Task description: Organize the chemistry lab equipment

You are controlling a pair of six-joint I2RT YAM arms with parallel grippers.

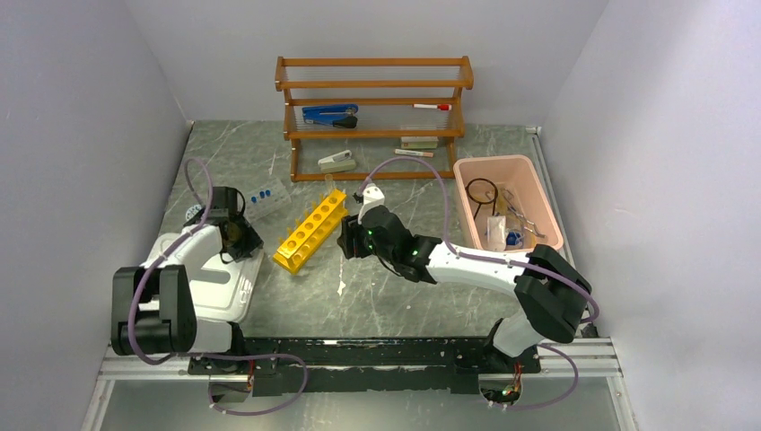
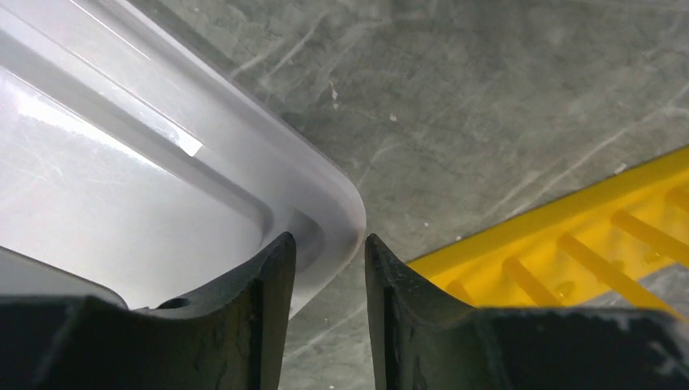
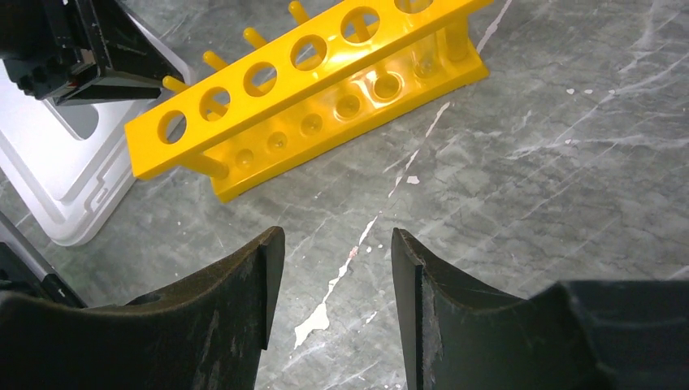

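Observation:
The yellow holed test-tube rack (image 1: 312, 229) stands diagonally on the table between my two grippers. It also shows in the right wrist view (image 3: 325, 89) and in the left wrist view (image 2: 569, 244). My left gripper (image 1: 248, 244) is open and empty, and its jaws (image 2: 329, 237) hang over the corner of a white tray (image 2: 162, 162). My right gripper (image 1: 346, 241) is open and empty just right of the rack, above bare table (image 3: 337, 231). A clear bag with blue-capped tubes (image 1: 266, 197) lies behind the left gripper. A small white piece (image 1: 371, 192) is fixed on the right wrist.
The white tray (image 1: 224, 283) sits by the left arm's base. A pink bin (image 1: 542, 202) at the right holds a black ring (image 1: 481, 190) and small items. A wooden shelf rack (image 1: 372, 117) with a blue stapler (image 1: 328, 114) and markers stands at the back.

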